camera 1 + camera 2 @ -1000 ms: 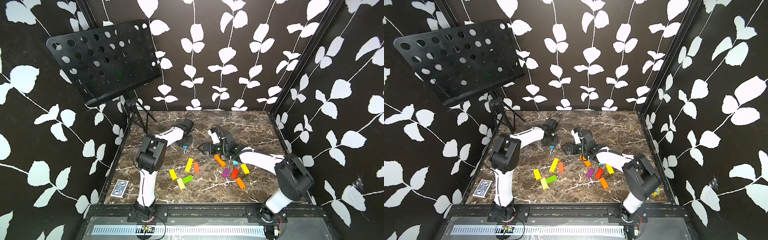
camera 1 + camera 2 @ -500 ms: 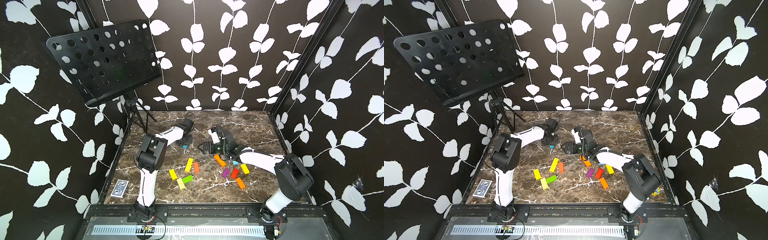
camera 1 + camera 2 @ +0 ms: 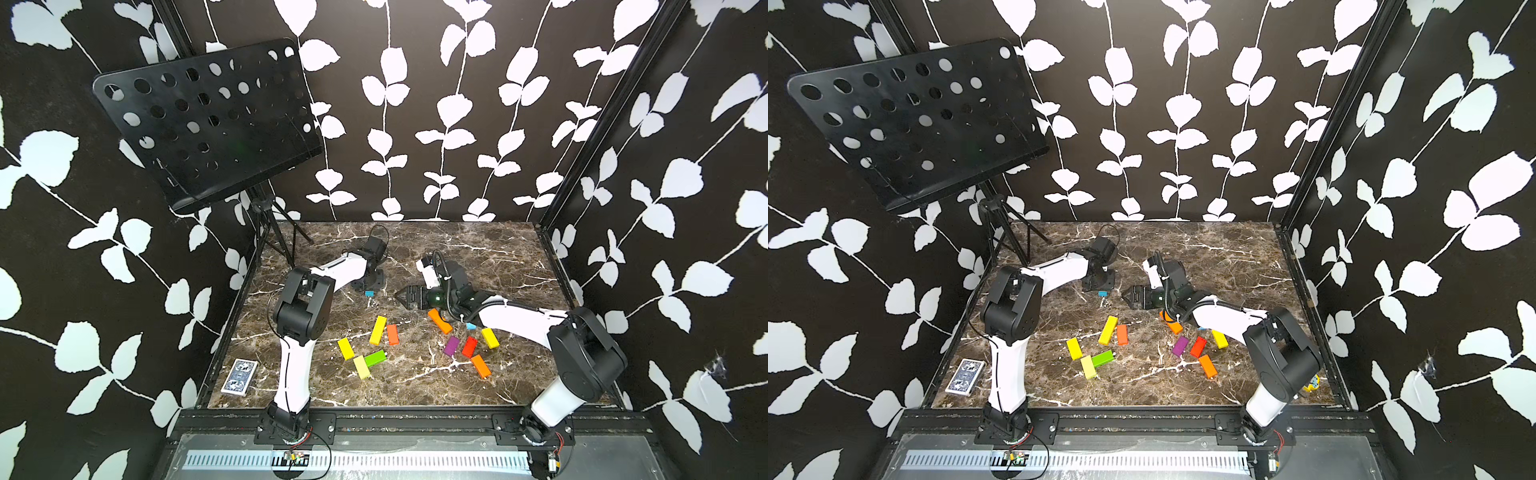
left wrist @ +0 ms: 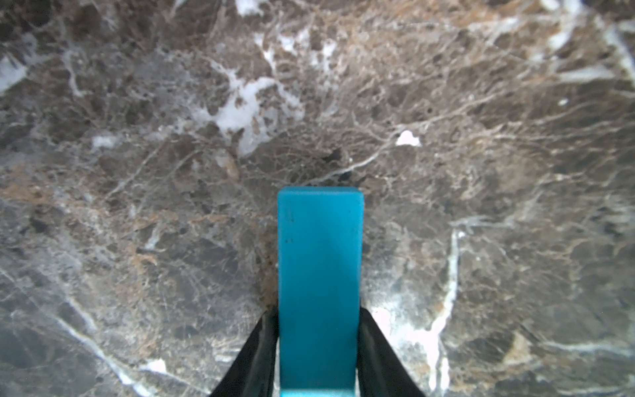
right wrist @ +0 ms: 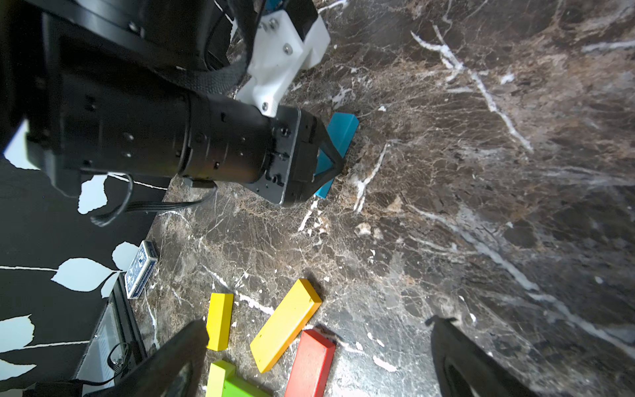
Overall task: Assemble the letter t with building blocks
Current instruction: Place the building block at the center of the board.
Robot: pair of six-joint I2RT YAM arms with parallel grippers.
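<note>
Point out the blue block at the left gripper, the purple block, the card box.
Blue rectangular block point(image 4: 319, 268): left wrist view, top face centre.
Purple rectangular block point(image 3: 451, 345): a top view, top face centre.
Blue patterned card box point(image 3: 240, 376): a top view, face centre.

My black left claw point(image 4: 316, 314), a blue block point(image 4: 319, 261), the brown table point(image 4: 137, 206) veined white.
Other building blocks point(image 3: 377, 330): yellow, orange, red, green, purple.

One blue block point(image 4: 319, 275) flat on marble table point(image 3: 415, 249), apart from scattered yellow, orange, red, green, purple blocks point(image 3: 378, 330)
</note>
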